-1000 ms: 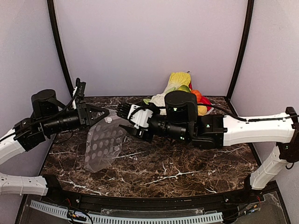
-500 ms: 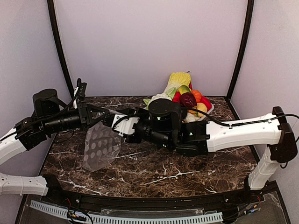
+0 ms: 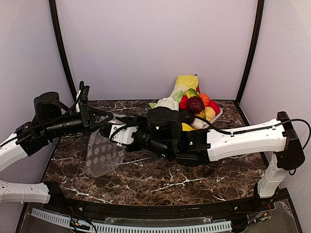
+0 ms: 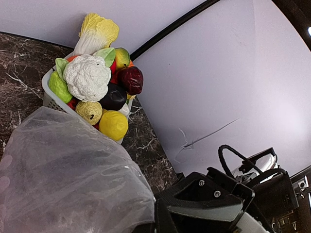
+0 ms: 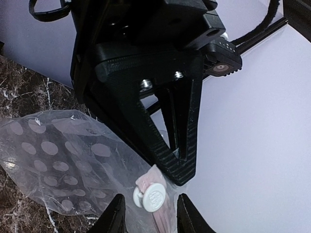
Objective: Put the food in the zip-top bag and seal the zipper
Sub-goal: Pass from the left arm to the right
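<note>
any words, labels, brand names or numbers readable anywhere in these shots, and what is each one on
No readable text in any view.
zip-top bag: only plain white dots, no lettering.
white round slider on its zipper: a faint raised mark, too blurred to read.
toy food: no labels visible.

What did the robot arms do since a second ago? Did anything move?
The right arm swung left, bringing the right gripper up to the zip-top bag. Its jaws narrowed around the white round knob on the zipper but have not closed on it. The bag's lower end drifted a little left. The left gripper stayed shut on the bag's top edge, and the food stayed piled at the back.
</note>
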